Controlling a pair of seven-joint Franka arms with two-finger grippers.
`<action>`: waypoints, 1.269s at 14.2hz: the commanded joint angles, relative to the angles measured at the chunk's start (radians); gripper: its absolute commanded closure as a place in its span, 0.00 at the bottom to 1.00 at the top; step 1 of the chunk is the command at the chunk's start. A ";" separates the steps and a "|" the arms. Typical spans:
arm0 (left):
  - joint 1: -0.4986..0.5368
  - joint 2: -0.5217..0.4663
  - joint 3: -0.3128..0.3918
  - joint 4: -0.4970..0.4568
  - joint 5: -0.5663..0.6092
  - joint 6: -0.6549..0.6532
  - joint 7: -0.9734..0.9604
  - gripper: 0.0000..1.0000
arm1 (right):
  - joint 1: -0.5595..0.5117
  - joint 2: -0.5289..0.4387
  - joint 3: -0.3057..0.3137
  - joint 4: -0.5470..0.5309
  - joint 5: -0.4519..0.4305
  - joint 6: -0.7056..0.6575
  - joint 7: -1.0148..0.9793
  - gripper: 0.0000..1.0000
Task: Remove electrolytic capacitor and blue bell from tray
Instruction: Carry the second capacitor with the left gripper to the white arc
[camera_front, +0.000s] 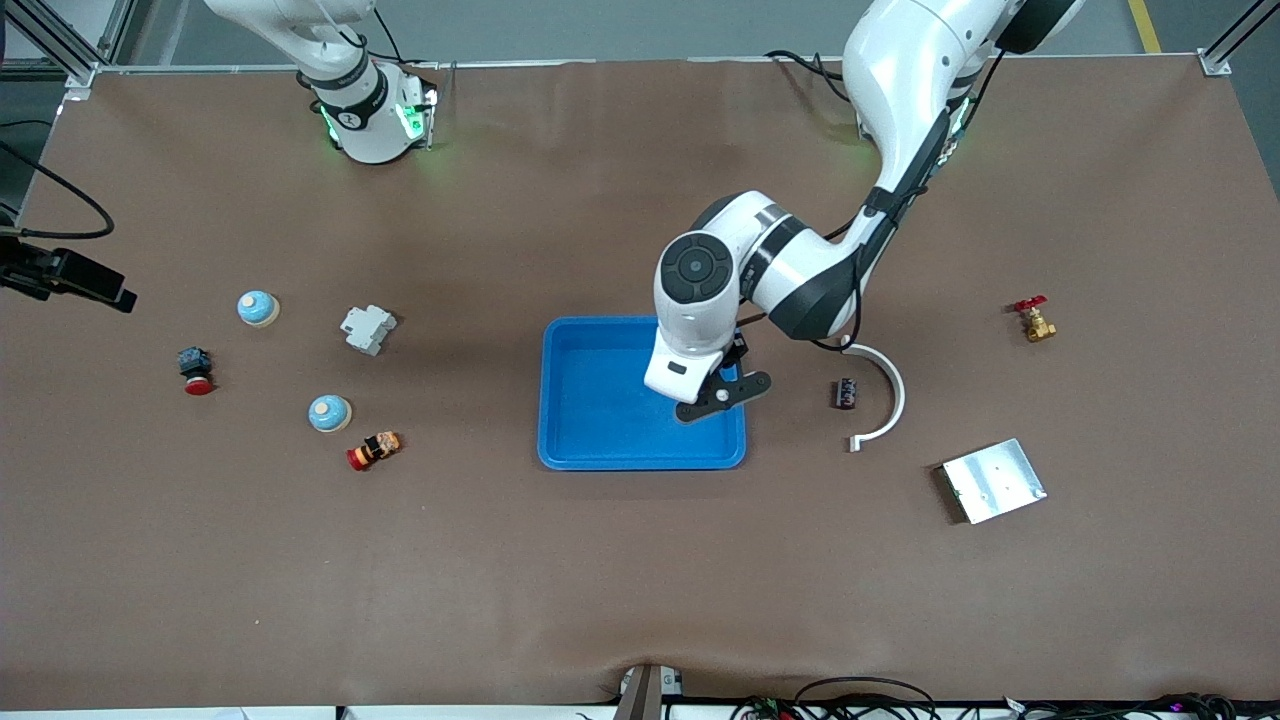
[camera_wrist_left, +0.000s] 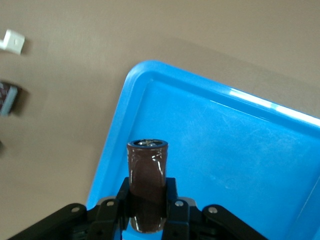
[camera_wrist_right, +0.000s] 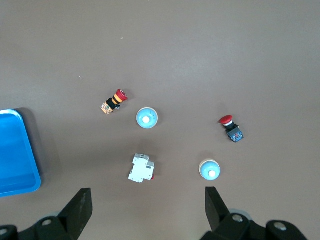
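My left gripper (camera_front: 728, 386) (camera_wrist_left: 147, 202) hangs over the blue tray (camera_front: 600, 456) (camera_wrist_left: 150, 71), at the tray's end toward the left arm. It is shut on a dark brown cylindrical capacitor (camera_wrist_left: 147, 182), which lies roughly level between the fingers. Two blue domed bells (camera_front: 258, 308) (camera_front: 329, 413) sit on the table toward the right arm's end; the right wrist view shows both bells (camera_wrist_right: 210, 170) (camera_wrist_right: 147, 118). My right gripper (camera_wrist_right: 148, 199) waits high above that area, open, with nothing between its fingers.
Near the bells lie a white breaker (camera_front: 368, 328), a red pushbutton (camera_front: 196, 371) and a red-and-yellow button (camera_front: 373, 449). Toward the left arm's end are a small black block (camera_front: 847, 393), a white curved piece (camera_front: 888, 396), a metal plate (camera_front: 993, 480) and a brass valve (camera_front: 1036, 321).
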 joint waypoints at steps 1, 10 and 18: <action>0.040 -0.050 0.002 -0.038 0.002 -0.021 0.175 1.00 | 0.017 -0.004 -0.013 -0.014 -0.023 0.030 -0.020 0.00; 0.232 -0.266 -0.010 -0.293 0.002 -0.010 0.608 1.00 | 0.063 -0.004 -0.019 -0.012 -0.037 0.016 -0.067 0.00; 0.436 -0.458 -0.010 -0.730 0.000 0.350 0.962 1.00 | 0.062 -0.004 -0.019 -0.011 -0.035 0.013 -0.064 0.00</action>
